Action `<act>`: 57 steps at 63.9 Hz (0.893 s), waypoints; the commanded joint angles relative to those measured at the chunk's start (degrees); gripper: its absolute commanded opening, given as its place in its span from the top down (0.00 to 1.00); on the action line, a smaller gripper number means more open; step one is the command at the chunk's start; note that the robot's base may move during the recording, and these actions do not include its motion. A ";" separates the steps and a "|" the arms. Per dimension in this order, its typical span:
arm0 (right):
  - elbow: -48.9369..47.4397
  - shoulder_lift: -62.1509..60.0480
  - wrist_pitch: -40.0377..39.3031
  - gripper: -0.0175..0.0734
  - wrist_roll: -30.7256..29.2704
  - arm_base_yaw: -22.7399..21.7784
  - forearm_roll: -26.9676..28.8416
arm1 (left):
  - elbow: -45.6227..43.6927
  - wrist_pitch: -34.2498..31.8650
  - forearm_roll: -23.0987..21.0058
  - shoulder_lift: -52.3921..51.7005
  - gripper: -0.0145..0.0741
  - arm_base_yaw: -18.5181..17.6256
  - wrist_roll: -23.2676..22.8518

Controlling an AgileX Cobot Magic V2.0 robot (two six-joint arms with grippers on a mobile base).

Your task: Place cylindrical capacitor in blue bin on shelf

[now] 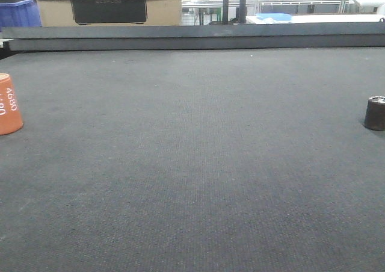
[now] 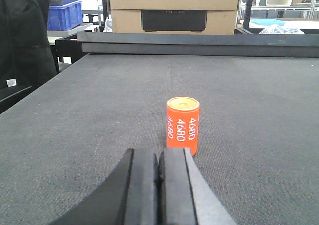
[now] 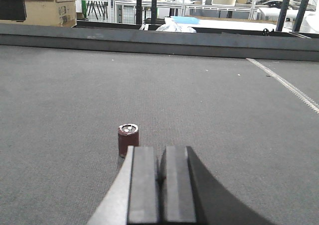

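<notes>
The cylindrical capacitor (image 2: 183, 125), orange with white "4680" on its side, stands upright on the dark mat; it also shows at the left edge of the front view (image 1: 9, 104). My left gripper (image 2: 158, 155) is shut with nothing in it, its tips just short of the capacitor and slightly left of it. My right gripper (image 3: 160, 153) is also shut and empty, close behind a small dark brown cylinder (image 3: 128, 139). A blue bin (image 2: 65, 14) sits beyond the table's far left corner. Metal shelving is in view beyond the table. Neither gripper shows in the front view.
The small dark cylinder (image 1: 375, 113) stands at the right edge of the front view. A raised dark rail (image 1: 198, 38) runs along the table's far edge. Cardboard boxes (image 1: 108, 4) stand behind it. A dark garment (image 2: 22, 41) hangs at the left.
</notes>
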 commanded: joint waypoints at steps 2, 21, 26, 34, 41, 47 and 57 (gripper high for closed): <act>0.00 -0.20 -1.80 0.99 -0.15 0.00 -0.04 | -0.08 -2.14 -0.18 -0.24 0.96 0.20 0.00; 0.00 -0.20 -8.55 0.99 -0.15 0.00 -0.04 | -0.08 -8.77 -0.18 -0.24 0.96 0.20 0.00; 0.00 -0.20 -12.91 0.99 -0.15 0.00 0.25 | -0.08 -12.78 -0.84 -0.24 0.96 0.20 0.00; -2.61 -0.20 -14.47 0.99 -0.15 0.00 4.36 | -1.62 -17.26 -2.80 -0.24 0.96 0.20 0.00; -10.82 -0.20 -9.42 0.99 -0.15 0.00 4.36 | -9.77 -10.11 -2.80 -0.24 0.96 0.20 0.00; -17.99 0.32 -2.42 0.99 -0.15 0.00 4.36 | -18.29 -0.47 -2.57 1.32 0.93 0.20 0.00; -25.43 6.09 2.12 0.94 -0.15 0.00 4.36 | -29.62 12.01 -2.57 8.03 0.65 0.20 0.00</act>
